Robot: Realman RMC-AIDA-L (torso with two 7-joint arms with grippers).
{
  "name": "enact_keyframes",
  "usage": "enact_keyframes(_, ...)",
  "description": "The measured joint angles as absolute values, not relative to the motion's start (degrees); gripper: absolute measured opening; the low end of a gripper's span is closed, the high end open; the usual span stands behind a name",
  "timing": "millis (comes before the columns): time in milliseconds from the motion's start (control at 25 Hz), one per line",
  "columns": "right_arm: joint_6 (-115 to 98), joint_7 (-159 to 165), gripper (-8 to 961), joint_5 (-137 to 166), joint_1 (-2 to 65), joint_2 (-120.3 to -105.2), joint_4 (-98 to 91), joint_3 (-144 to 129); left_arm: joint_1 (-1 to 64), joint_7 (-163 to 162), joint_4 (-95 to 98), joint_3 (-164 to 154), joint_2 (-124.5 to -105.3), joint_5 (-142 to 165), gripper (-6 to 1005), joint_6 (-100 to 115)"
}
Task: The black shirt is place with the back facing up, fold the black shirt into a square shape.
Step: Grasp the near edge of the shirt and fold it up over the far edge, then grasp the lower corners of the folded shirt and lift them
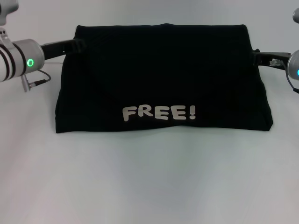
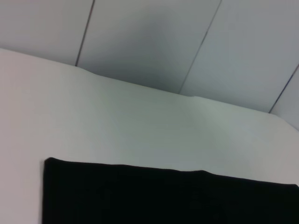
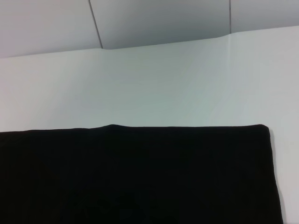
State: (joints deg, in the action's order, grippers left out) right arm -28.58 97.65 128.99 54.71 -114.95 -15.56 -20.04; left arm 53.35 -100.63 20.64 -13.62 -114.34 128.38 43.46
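Observation:
The black shirt [image 1: 161, 77] lies folded into a wide block on the white table, with pale letters "FREE!" [image 1: 159, 113] near its front edge. My left gripper [image 1: 77, 45] reaches in from the left, near the shirt's far left corner. My right gripper [image 1: 257, 57] reaches in from the right, at the shirt's right edge near the far corner. The shirt's black cloth fills the lower part of the left wrist view [image 2: 163, 196] and of the right wrist view [image 3: 135, 175]. Neither wrist view shows a gripper.
The white table [image 1: 149, 177] runs wide in front of the shirt and behind it. A thin cable [image 1: 39, 80] hangs from the left arm above the table. A grey panelled wall [image 2: 149, 42] stands past the table's far edge.

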Motion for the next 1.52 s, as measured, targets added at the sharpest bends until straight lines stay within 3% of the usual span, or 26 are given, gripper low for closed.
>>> enact_keyframes(360, -28.9, 98.2, 36, 128.5, 53.4, -116.46, -16.6, -19.6, 53.4, -100.4, 19.8, -15.0, -116.75, 128.5, 69, 43.4)
enact_keyframes(560, -29.8, 98.0, 160, 124.2, 51.1, -117.3, -18.7, -20.0, 53.5, -100.4, 19.8, -16.4, -118.45, 128.4, 69, 42.8)
enact_keyframes(720, -33.3, 97.7, 291, 121.0, 49.0, -118.84, -23.2, -20.1, 53.5, -100.7, 19.8, -16.6, -118.99, 128.4, 69, 41.7)
enact_keyframes(880, -37.2, 97.4, 408, 119.3, 48.0, -119.3, -25.1, -20.0, 53.5, -101.0, 19.8, -17.3, -119.31, 128.9, 69, 40.6)
enact_keyframes(1320, -38.6, 96.7, 664, 118.6, 48.1, -119.49, -24.6, -20.1, 53.0, -103.6, 20.2, -23.3, -119.01, 129.0, 212, 33.0)
enact_keyframes(1520, -38.9, 95.7, 693, 116.5, 48.2, -119.62, -24.0, -20.1, 52.0, -103.6, 21.7, -24.0, -118.84, 129.1, 404, 31.5)
